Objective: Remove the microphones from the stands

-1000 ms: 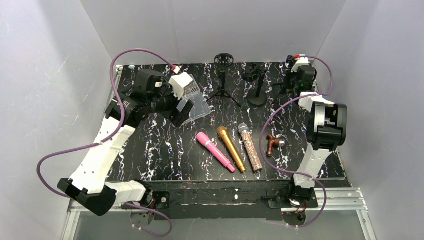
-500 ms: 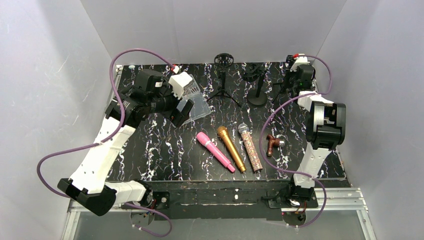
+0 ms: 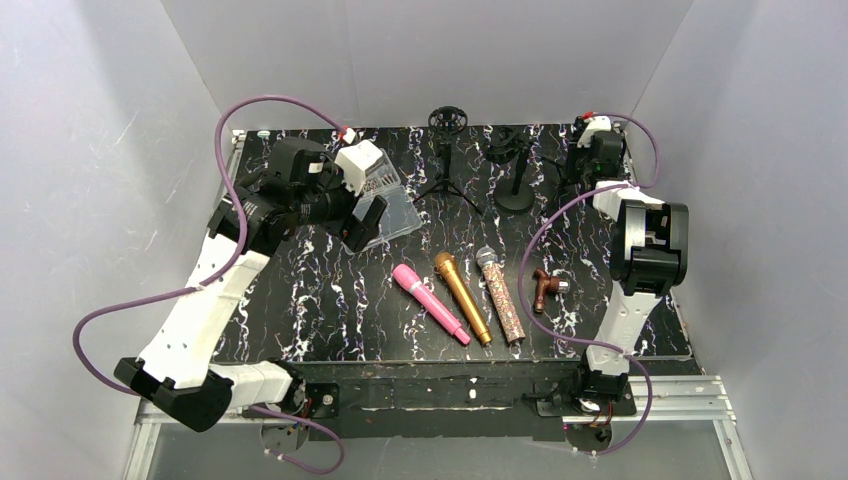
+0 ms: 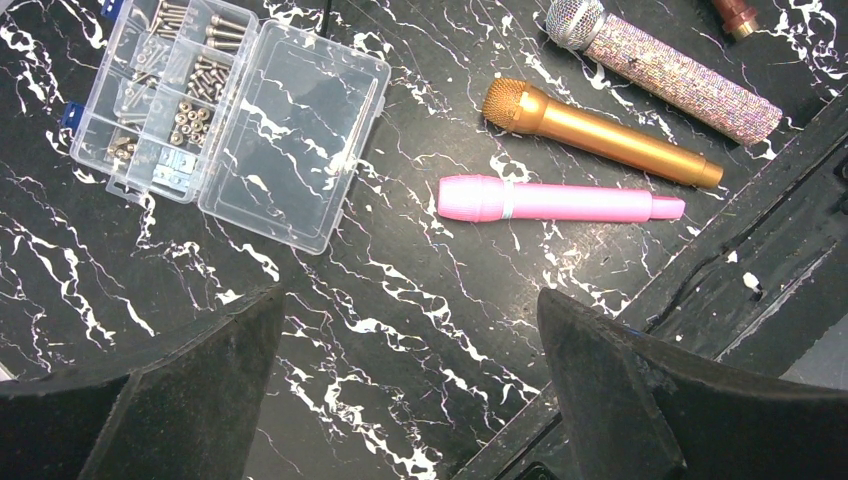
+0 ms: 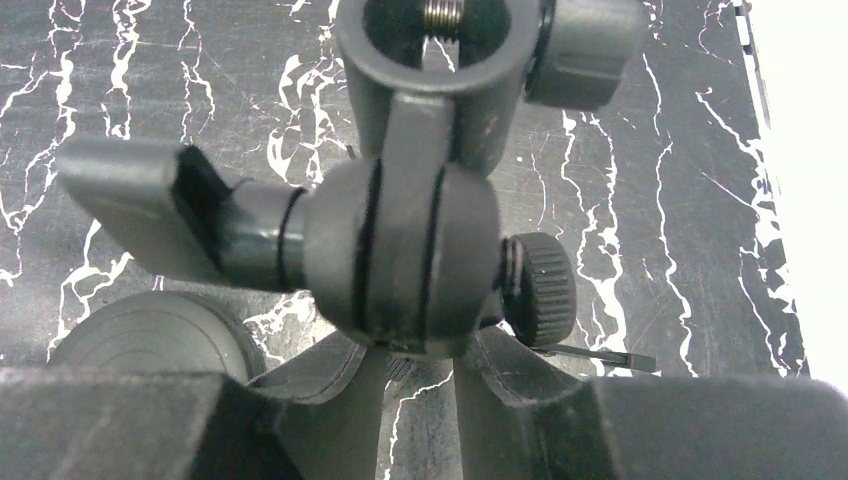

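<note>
Presently no stand carries a microphone. Right gripper [image 3: 592,150], at the tabletop's rear right corner, has its jaws partly apart about the corner stand [image 5: 400,250]; clip empty, no grip evident. Left gripper [image 4: 408,300] gapes wide, holding nothing, near the parts box [image 4: 290,140]. Count: three stands, three microphones, one box. Pink microphone [image 3: 430,303], gold microphone [image 3: 465,300] and glitter microphone [image 3: 502,298] lie lengthwise toward the front edge, heads rearward. Brown T-shaped object, frontward of the right gripper, is nearest that arm. Judgement: removal appears done.
</note>
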### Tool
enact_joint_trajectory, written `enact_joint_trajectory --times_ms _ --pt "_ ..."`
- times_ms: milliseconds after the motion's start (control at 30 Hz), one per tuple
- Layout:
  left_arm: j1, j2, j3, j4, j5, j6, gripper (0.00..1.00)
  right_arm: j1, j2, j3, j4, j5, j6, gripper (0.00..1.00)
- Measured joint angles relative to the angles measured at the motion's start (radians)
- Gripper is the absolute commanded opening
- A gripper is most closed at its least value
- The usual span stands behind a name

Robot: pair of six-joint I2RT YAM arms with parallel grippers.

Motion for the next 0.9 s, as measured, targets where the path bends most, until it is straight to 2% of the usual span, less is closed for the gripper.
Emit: enact_joint_trajectory --times_ms 433,567,900 --pt "0.0 0.0 0.0 0.0 0.0 -0.003 0.98 0.0 0.0 0.0 -0.003 0.006 0.0 0.38" --pt "0.0 -0.002 -0.002 0.002 -0.003 0.006 0.98 0.0 -0.006 0.0 -0.017 0.007 0.005 0.47" --pt "0.0 -0.013 -0.013 0.005 -0.02 0.053 0.98 0.0 -0.105 -0.071 -0.039 0.008 0.006 0.56"
